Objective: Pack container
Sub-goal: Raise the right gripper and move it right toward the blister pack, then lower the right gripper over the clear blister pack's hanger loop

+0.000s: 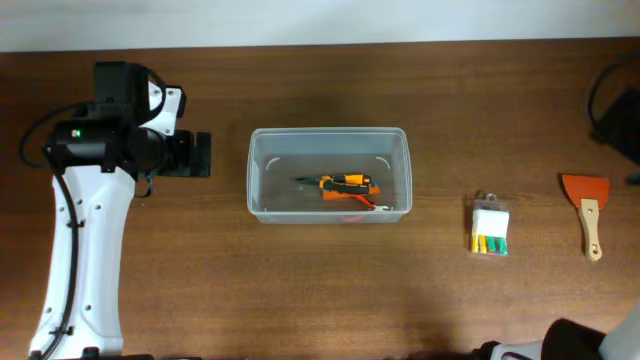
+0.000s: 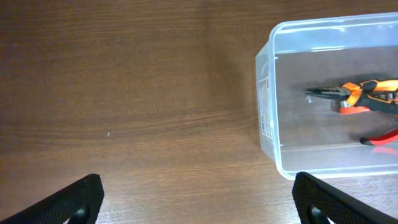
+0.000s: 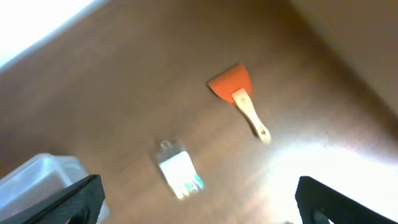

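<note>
The container [image 1: 328, 133], a clear plastic tub, stands at the table's middle. Inside lie orange-and-black pliers [image 1: 345, 184] and a red-handled tool [image 1: 362, 208]. My left gripper [image 1: 200, 155] hovers left of the tub, open and empty. In the left wrist view the left gripper [image 2: 199, 202] has its fingers wide apart over bare wood, with the tub [image 2: 267, 93] and pliers [image 2: 357, 96] to the right. My right gripper [image 3: 199, 205] is open and empty, high above the table. In the overhead view the right arm's edge [image 1: 560, 345] shows at the bottom right, and part of the gripper at the far right edge.
A small clear case of yellow-green bits [image 1: 490, 228] and an orange scraper with a wooden handle [image 1: 586, 205] lie right of the tub. Both show in the right wrist view, the case [image 3: 179, 169] and the scraper [image 3: 239, 93]. My right gripper hovers at the far right edge.
</note>
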